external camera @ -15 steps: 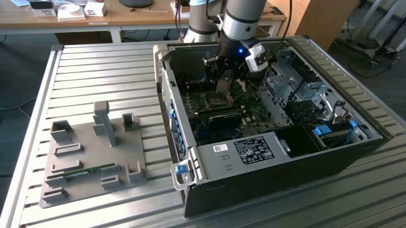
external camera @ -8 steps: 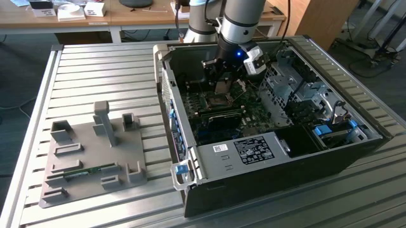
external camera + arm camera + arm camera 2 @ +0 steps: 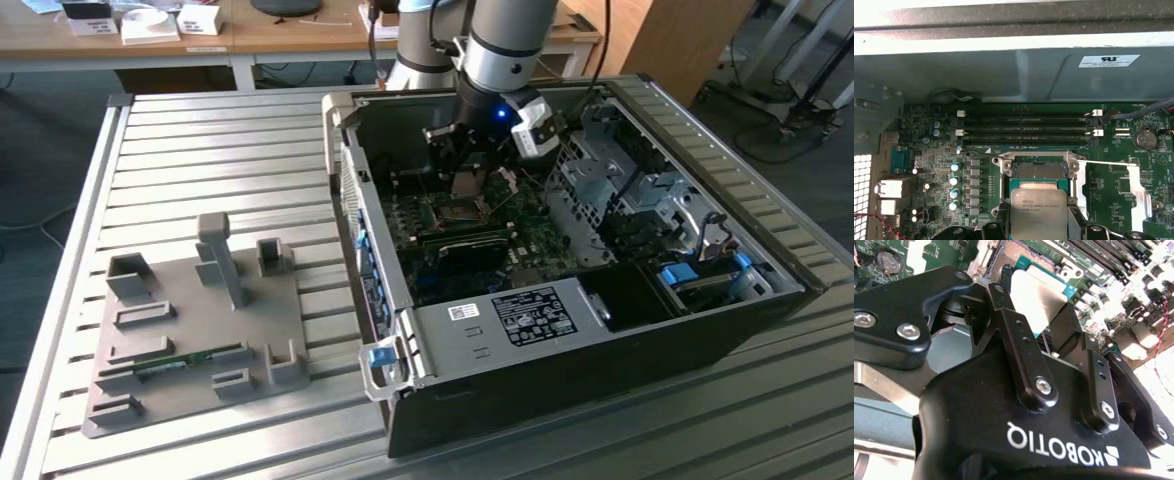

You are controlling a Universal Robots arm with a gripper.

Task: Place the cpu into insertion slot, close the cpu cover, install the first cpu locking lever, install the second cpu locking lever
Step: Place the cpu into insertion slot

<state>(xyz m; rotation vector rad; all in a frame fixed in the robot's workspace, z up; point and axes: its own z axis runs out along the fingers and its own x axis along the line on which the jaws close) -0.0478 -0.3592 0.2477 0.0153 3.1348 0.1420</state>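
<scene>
Cpu (image 3: pixel 1041 212) pinched in the gripper (image 3: pixel 1036 307), held close by the open insertion slot (image 3: pixel 1040 171), not seated. Placing step; seating calls for squaring it over the recess.

In the second wrist view the body of the gripper (image 3: pixel 1031 307) hides one edge of the chip (image 3: pixel 1036 292) and much of the board (image 3: pixel 934 252). In the first wrist view the chip runs off the picture's edge and covers part of the socket (image 3: pixel 1039 171).
</scene>
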